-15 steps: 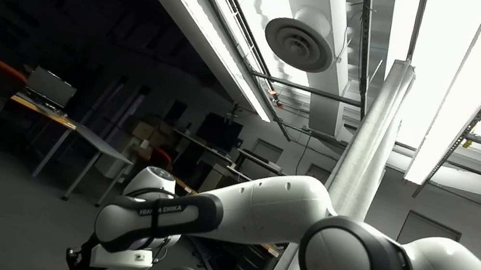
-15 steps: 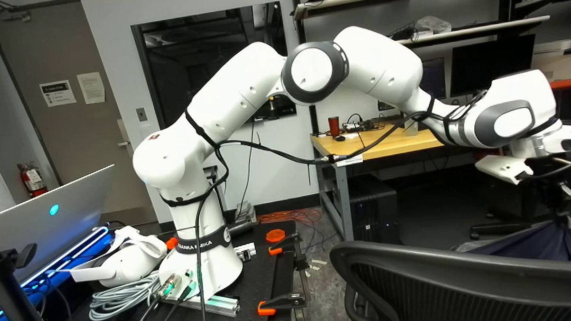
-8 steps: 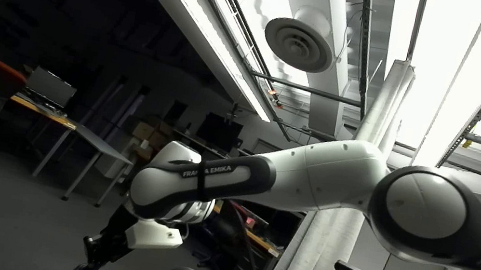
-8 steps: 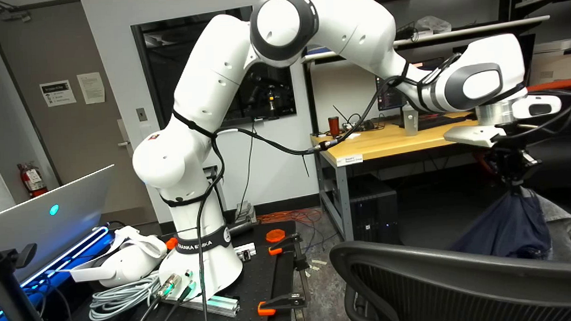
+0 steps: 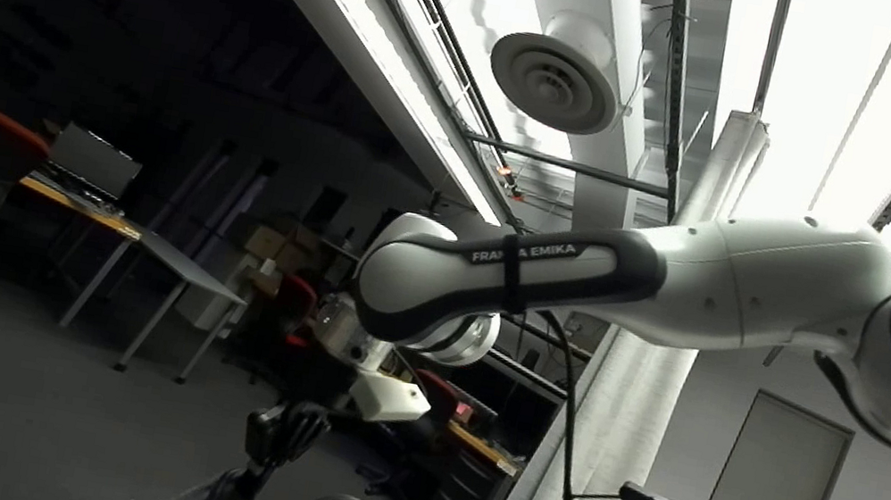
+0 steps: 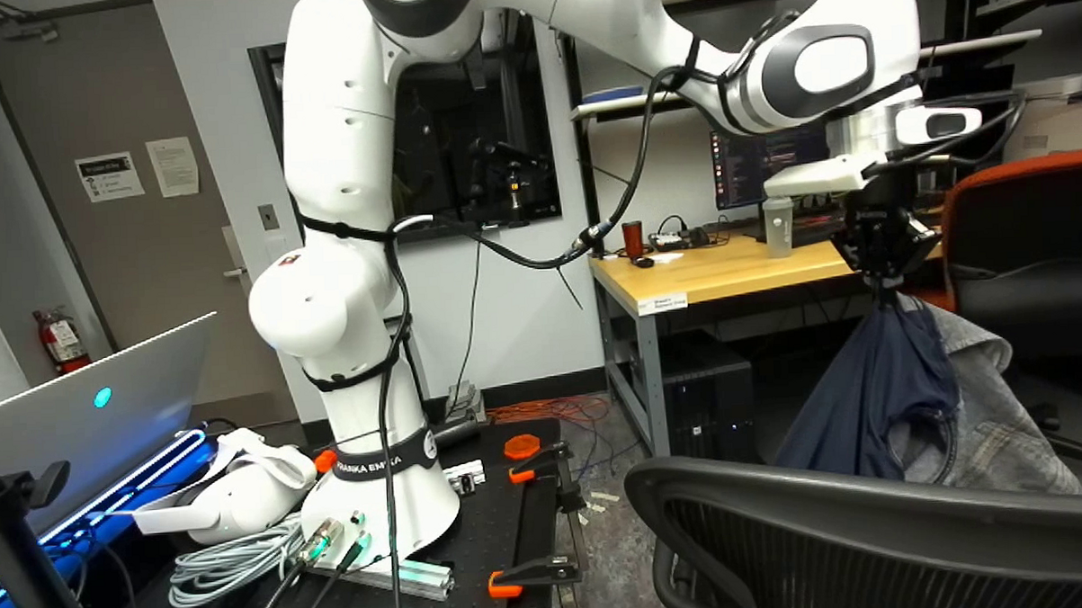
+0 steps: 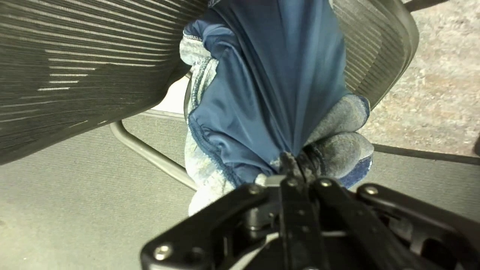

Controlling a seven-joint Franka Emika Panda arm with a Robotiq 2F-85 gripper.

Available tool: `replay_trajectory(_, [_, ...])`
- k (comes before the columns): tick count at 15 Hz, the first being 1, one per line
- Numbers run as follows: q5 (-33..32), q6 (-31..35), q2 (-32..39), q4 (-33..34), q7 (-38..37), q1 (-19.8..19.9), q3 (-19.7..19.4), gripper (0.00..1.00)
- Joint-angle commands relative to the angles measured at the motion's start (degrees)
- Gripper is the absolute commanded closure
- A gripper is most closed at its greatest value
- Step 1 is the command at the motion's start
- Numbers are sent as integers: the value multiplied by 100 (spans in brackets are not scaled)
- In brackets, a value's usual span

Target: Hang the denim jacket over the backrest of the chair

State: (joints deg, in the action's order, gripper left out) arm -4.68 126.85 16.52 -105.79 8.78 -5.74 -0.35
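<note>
Behind the curved dark-grey mesh chair backrest (image 6: 882,544), as an exterior view shows it, we see the navy-lined washed-grey denim jacket (image 6: 904,381) hanging bunched from the black metal pincer (image 6: 884,285). A second ago the pincer was lower and farther along the backrest, with only a strip of cloth showing above it; since then it has climbed higher over the backrest and come toward the middle of its visible length, so much more lining and denim show. The pincer is closed tight on a gathered pinch of the jacket, as the wrist view confirms. For the task, we take this as the lift before draping: the hanging itself is not yet done. The jacket's lower end is hidden by the backrest, so we cannot tell whether it touches, and we think more height is needed before it can cross. Crossing too low could snag a sleeve; held at one point, the jacket may land lopsided and slide off.
</note>
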Motion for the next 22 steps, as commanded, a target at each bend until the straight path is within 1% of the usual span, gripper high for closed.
replay_trajectory(1, [39,-556,-1182,-535,476,210,165,99])
replay_trajectory(6, [122,-1211,-1935,-379,773,309,71,99])
replay_trajectory(12, [111,-1880,-2461,33,1070,473,-105,99])
replay_trajectory(18, [163,-2553,-2718,828,1244,530,-271,99])
replay_trajectory(22, [240,-2779,-2704,1372,1223,619,-449,99])
